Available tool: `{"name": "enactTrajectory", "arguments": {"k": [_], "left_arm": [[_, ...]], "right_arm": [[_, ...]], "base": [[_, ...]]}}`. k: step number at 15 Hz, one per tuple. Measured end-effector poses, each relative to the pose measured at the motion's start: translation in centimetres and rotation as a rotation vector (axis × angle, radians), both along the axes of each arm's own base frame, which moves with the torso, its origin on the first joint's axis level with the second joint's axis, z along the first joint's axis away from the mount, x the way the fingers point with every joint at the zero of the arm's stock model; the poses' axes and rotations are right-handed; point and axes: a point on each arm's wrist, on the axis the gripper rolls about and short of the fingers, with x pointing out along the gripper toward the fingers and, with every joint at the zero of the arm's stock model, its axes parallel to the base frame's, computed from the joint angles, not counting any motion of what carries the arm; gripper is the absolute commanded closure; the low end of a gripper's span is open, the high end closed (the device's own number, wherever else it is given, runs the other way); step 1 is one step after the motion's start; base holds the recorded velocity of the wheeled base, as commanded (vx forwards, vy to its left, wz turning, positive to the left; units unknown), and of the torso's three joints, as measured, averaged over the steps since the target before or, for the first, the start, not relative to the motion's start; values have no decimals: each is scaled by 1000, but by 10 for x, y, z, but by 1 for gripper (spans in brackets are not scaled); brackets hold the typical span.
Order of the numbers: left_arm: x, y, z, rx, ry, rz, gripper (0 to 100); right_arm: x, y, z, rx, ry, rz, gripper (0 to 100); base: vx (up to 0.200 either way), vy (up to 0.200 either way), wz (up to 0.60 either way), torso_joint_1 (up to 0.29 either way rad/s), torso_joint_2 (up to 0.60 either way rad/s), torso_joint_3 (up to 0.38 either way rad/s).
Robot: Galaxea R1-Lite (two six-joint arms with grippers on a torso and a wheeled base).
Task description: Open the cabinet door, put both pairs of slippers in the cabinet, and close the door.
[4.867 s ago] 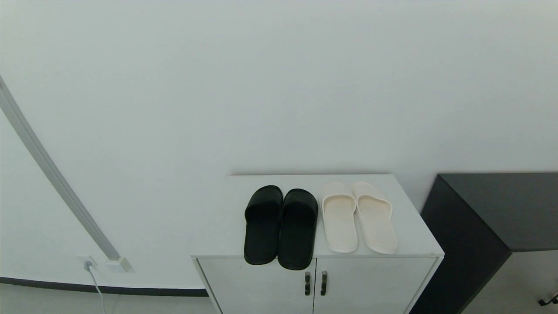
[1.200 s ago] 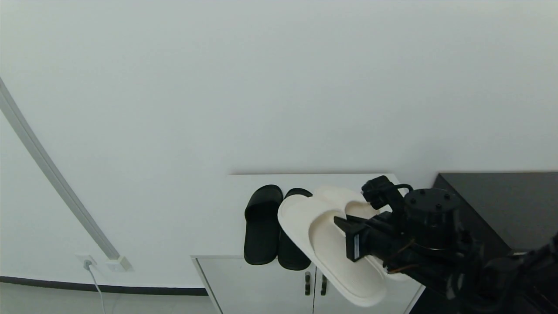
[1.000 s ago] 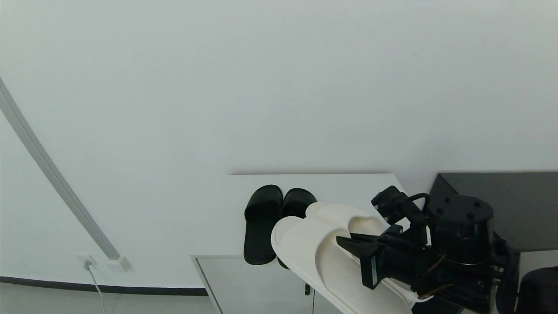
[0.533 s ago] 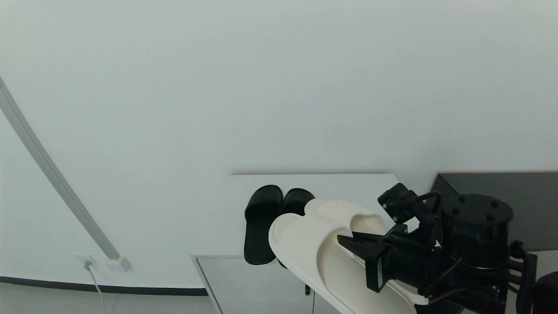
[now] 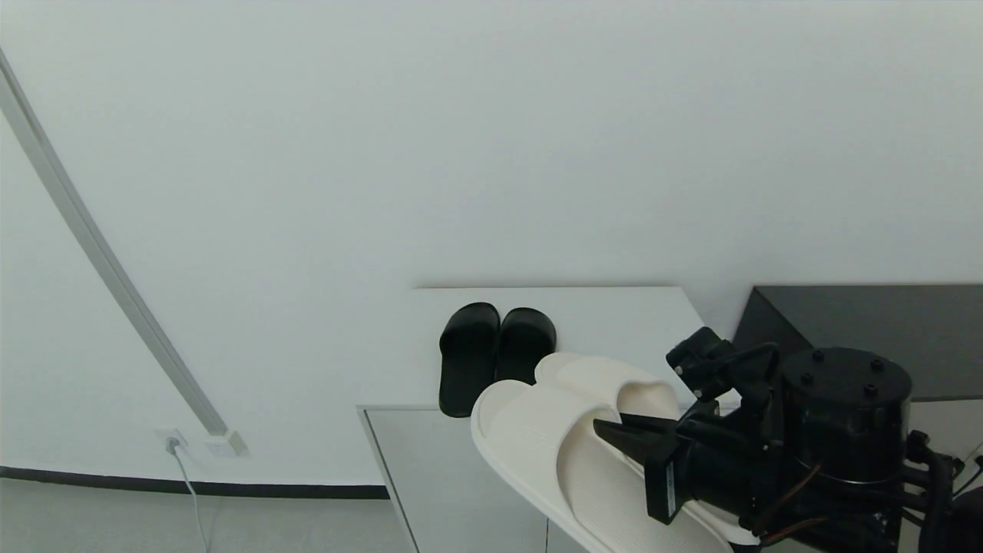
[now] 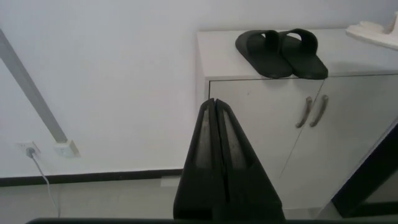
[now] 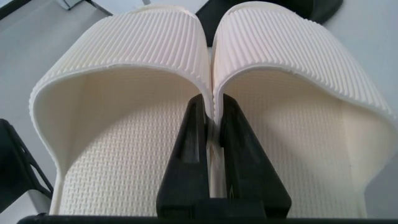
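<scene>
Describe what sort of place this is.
Likely a home-style entryway, possibly staged: a white two-door cabinet with black slippers on top, a bare white wall with a socket, and cream slippers in the right gripper.

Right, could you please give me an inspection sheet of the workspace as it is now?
Surface: white cabinet top, black slippers side by side at its front edge.
Job's things: cabinet doors shut; white slippers held together in the air.
Clutter: nothing seen.
Grippers: right gripper shut on the white slippers' inner edges; left gripper shut, empty, facing the cabinet front.
Cables: power cord hangs from the wall socket.
Surroundings: white wall, grey conduit, dark unit right of the cabinet.
</scene>
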Motion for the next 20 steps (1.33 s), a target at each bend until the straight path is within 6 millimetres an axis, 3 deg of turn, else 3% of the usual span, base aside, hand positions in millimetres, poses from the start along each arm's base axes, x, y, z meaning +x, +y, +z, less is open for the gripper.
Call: {"name": "enactTrajectory", "arguments": {"k": [13, 14, 20], "left_arm": [[0, 0, 0, 0, 1, 5, 100], [0, 0, 0, -1, 1, 1, 0], [0, 0, 0, 0, -1, -1, 0]], "right_arm": [[-6, -7, -6, -50, -17, 19, 100], [-7, -7, -6, -49, -17, 20, 100], [-11, -10, -8, -57, -18, 25, 100]], "base": [[0, 0, 0, 0, 0, 0], [0, 0, 0, 0, 0, 0], [0, 0, 0, -38, 81, 46]]}}
